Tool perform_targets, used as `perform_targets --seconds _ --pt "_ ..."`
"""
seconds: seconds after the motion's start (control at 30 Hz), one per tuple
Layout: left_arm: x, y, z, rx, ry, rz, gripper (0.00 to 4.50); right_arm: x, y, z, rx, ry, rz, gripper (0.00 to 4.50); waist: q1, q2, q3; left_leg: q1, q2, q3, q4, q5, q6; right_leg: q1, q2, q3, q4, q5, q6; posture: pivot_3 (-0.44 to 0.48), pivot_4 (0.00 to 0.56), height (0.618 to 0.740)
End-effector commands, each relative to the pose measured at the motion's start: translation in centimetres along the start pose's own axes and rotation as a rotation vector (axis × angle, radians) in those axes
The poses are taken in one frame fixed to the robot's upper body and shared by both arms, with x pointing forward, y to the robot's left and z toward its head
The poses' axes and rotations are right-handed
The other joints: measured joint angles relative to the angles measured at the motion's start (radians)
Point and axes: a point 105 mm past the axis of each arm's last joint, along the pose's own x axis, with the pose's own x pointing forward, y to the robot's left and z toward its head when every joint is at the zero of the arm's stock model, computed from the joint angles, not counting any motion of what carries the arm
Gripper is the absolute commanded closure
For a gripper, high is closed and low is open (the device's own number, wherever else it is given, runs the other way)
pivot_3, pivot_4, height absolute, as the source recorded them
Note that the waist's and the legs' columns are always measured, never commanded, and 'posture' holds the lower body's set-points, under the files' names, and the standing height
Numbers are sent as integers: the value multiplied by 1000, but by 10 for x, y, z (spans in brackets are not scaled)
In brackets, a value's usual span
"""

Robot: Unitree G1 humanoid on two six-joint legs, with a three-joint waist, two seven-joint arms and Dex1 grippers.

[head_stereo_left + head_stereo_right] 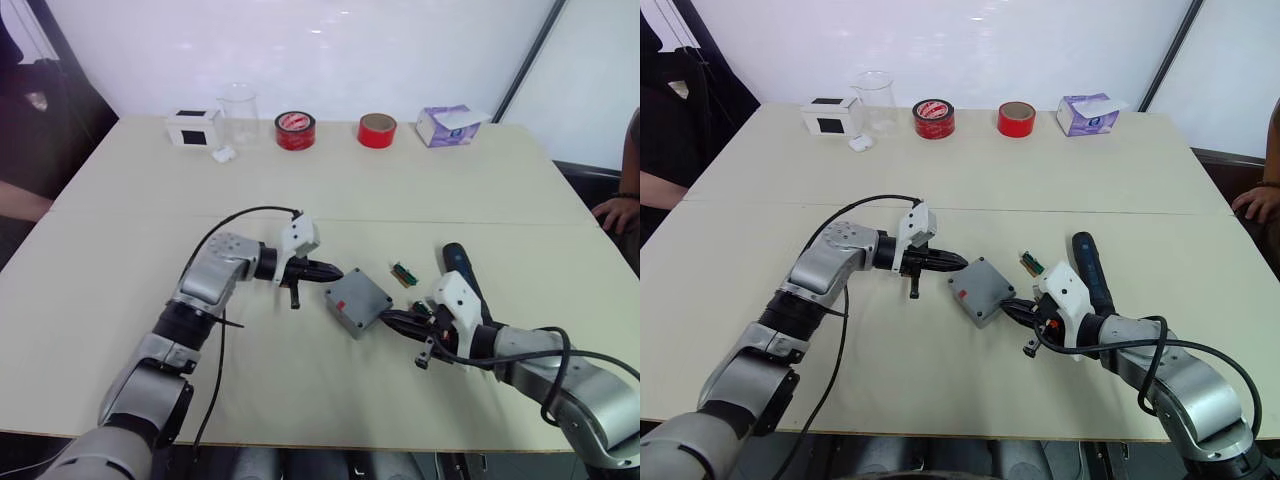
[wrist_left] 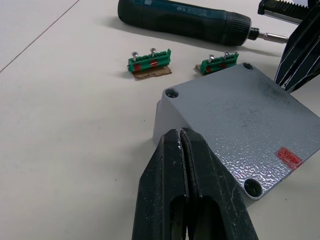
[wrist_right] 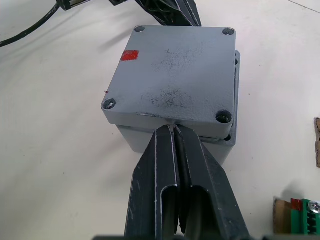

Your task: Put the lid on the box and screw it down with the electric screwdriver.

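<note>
We see the lid (image 3: 172, 75) resting on the box (image 3: 220, 145) mid-desk (image 1: 300, 400), slightly offset, box edge showing along one side. Left end effector (image 2: 181, 145) and right end effector (image 3: 175, 131), both with fingers pressed together and empty, press opposite lid edges, likely nudging it square. The electric screwdriver (image 2: 185, 22) lies just beyond, untouched, beside two green terminal blocks (image 2: 149, 64).

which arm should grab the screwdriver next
Right, probably. The electric screwdriver lies just beside the right gripper, on that side of the box. The left gripper is across the box, shut against the lid.
</note>
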Motion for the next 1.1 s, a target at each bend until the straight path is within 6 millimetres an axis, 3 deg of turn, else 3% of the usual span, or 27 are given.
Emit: perform_targets --seconds 0.03,0.6,1.1 --pt "7 -4 13 54 -23 -37 4500 -2 -4 13 -37 -52 -25 4450 0 0 0 0 0 0 0 0 0 0 0 0 0 0 0 0 150 740" --pt "11 -11 12 54 -15 -80 4500 -6 -9 16 -38 -64 -45 4450 0 0 0 0 0 0 0 0 0 0 0 0 0 1 2 0 150 740" --pt "15 -5 14 68 -18 -56 4500 -3 9 15 -14 -61 37 4450 0 0 0 0 -1 0 0 0 0 0 0 0 1 2 3 0 150 740"
